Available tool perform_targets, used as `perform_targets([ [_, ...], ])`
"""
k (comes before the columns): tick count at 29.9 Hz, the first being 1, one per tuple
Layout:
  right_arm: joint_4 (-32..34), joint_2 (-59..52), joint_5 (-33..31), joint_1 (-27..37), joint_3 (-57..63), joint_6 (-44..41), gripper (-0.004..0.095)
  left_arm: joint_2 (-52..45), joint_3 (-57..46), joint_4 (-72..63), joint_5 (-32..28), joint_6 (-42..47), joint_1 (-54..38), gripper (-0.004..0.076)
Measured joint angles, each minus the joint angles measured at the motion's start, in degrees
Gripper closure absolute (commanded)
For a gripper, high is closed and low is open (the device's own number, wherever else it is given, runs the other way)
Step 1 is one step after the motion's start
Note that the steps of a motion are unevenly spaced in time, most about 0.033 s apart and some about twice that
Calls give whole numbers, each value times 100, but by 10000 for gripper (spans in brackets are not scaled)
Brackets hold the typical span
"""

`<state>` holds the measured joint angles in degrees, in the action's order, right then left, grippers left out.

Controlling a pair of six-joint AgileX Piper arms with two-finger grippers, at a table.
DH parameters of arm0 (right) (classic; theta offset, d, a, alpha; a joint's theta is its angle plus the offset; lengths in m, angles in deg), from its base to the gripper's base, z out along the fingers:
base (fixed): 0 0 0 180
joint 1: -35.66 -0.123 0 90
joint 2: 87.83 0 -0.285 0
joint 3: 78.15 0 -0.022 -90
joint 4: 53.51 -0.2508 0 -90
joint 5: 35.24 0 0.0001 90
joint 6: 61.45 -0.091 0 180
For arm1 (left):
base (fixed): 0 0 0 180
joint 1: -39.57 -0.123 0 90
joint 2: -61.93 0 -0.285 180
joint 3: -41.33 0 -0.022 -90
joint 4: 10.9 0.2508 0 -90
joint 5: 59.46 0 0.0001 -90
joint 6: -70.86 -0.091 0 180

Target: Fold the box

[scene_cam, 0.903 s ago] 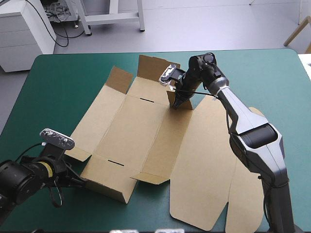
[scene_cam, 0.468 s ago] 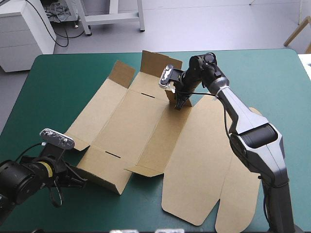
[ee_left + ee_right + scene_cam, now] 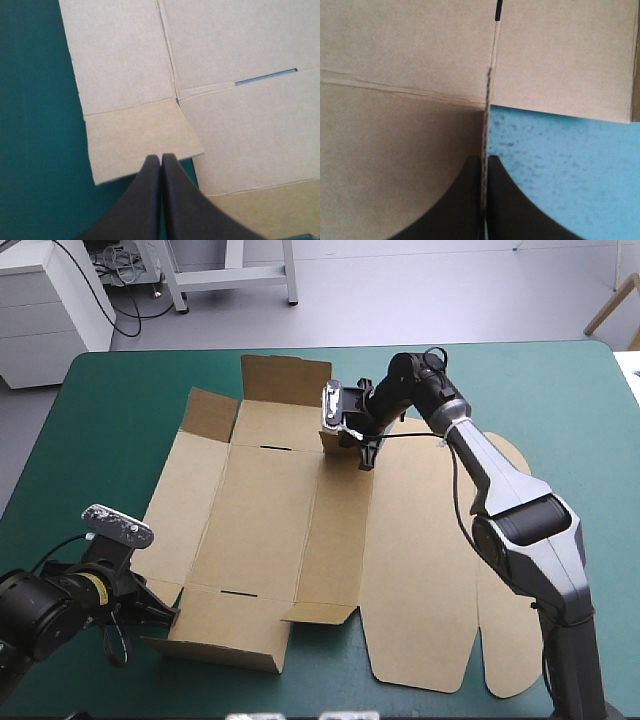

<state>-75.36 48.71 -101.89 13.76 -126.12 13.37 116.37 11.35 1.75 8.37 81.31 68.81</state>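
- High view: the brown box (image 3: 262, 525) lies opened out at the middle of the teal-green table (image 3: 110, 410), with flaps raised along its 12 o'clock edge.
- The right end effector (image 3: 484, 158) is clenched on an upright board edge there.
- The left end effector (image 3: 160, 157) is clenched on nothing, poised over the box's 7 o'clock corner.

High view: right gripper (image 3: 366, 452) at the box's (image 3: 262, 525) 12 o'clock edge, tips too small to separate. Right arm (image 3: 500, 495) hides a strip of lid panel (image 3: 420, 570) toward 3 o'clock. Left gripper (image 3: 160, 610) at 8 o'clock, tips lost beside the near wall (image 3: 225, 650). Left wrist view: box cut off on three sides. Right wrist view: pinched flap (image 3: 485, 115) shows edge-on only, faces hidden.
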Motion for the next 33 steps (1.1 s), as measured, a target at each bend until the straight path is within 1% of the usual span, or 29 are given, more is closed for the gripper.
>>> perform_targets([
  [5,-27,0,-16,-101,0,309,928,0,0,-6,0,0,0,734],
  [8,-47,0,-143,-198,0,624,928,0,0,-6,0,0,0,734],
  [15,-80,0,-245,-465,0,941,928,0,0,-6,-24,0,0,734],
  [25,-27,28,11,-598,0,999,926,0,0,-6,-24,0,0,734],
  [27,10,28,46,-598,0,999,911,0,0,16,-24,0,0,734],
  [30,46,28,63,-598,0,999,830,0,0,49,-24,0,0,734],
  [31,62,28,69,-598,0,999,779,0,0,65,-24,0,0,734],
  [33,129,28,138,-598,0,966,643,0,0,89,-24,0,0,734],
])
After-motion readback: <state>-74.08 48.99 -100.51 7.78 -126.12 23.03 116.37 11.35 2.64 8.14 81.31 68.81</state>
